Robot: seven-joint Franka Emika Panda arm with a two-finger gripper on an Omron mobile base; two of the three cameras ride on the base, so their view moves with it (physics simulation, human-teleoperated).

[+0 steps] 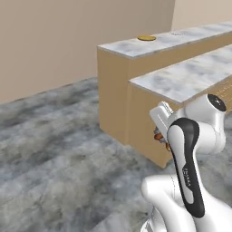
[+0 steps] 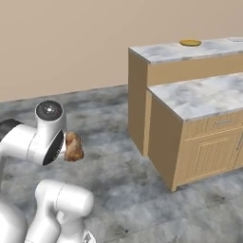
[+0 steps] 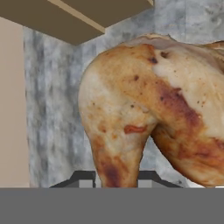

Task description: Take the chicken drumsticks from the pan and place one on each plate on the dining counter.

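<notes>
My gripper (image 3: 116,178) is shut on a chicken drumstick (image 3: 144,100), a glossy orange-brown piece that looms large in the hand view. The same drumstick (image 2: 73,146) sticks out beside the white wrist in the right base view, held low over the grey floor. A sliver of it (image 1: 158,136) peeks from under the hand in the left base view. The mustard-yellow plate (image 1: 146,38) (image 2: 190,42) lies on the dining counter (image 1: 131,49) (image 2: 161,52), well ahead of the gripper. A pale plate (image 2: 236,39) shows at the counter's far end. The pan is out of view.
A lower marble-topped island (image 1: 181,81) (image 2: 199,97) with wooden drawer fronts stands in front of the dining counter, close to the arm. Open grey stone floor (image 1: 54,149) stretches to the left, bounded by a beige wall (image 2: 71,42).
</notes>
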